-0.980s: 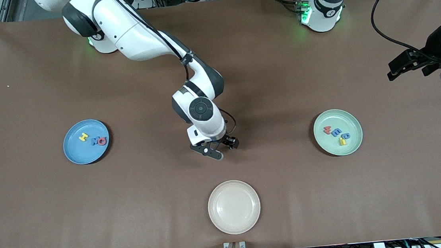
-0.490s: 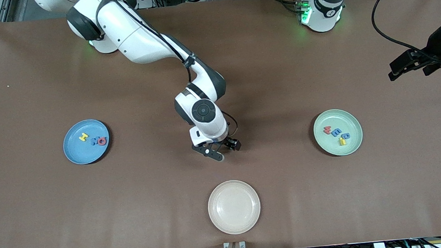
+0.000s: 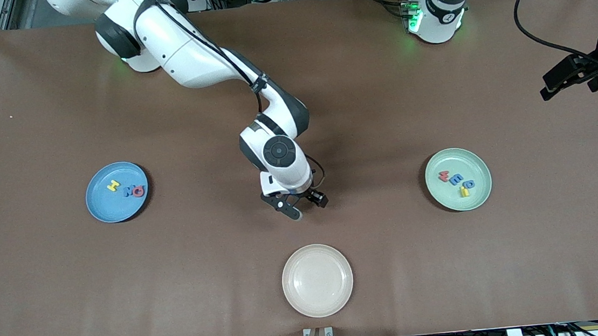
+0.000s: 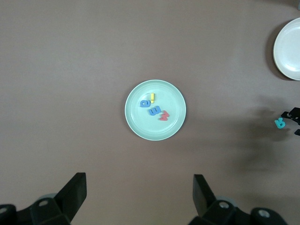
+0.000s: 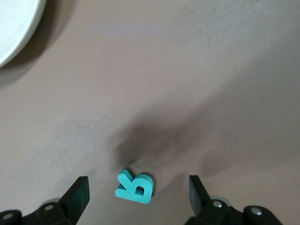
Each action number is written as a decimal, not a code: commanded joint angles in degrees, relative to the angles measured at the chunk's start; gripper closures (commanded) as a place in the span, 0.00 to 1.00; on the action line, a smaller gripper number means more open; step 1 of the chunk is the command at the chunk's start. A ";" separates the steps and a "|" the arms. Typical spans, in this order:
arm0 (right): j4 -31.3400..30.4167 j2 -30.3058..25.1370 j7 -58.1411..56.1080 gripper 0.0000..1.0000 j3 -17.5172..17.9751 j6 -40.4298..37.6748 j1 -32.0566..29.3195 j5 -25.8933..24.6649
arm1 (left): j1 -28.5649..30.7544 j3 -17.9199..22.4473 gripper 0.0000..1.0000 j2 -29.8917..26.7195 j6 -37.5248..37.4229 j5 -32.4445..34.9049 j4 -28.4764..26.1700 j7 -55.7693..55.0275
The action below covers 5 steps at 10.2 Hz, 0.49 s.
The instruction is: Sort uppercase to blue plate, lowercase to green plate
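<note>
Right gripper (image 3: pixel 303 205), on the arm reaching from the right base, hung low over the middle of the brown table (image 3: pixel 45 298), its fingers spread wide on either side of the teal-green R (image 5: pixel 134 186) and touching nothing; in the right wrist view the letter lay flat on the cloth between the two fingertips (image 5: pixel 77 197) with clear space at each side. Sorting appeared nearly complete. On the blue plate (image 3: pixel 98 207), toward the right arm's end of the table, lay the yellow H (image 3: pixel 112 185), the blue M (image 3: pixel 129 191) and the red Q (image 3: pixel 139 190). On the green plate (image 3: pixel 445 198), toward the left arm's end, lay four lowercase letters (image 3: pixel 457 181): red, two blue and yellow. The cream plate (image 3: pixel 317 280), nearer the front camera than the R, held nothing. Only the R seemed to remain, needing a grasp and a carry to the blue plate. Left gripper (image 3: pixel 575 78) waited high above the table's edge at its own end, fingers fully apart and empty, as the left wrist view confirmed.
</note>
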 commanded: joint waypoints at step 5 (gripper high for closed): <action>4.16 3.12 -2.90 0.08 -0.46 -2.48 1.10 -3.91 | 0.62 -0.04 0.00 -0.34 -0.76 -1.25 0.01 0.05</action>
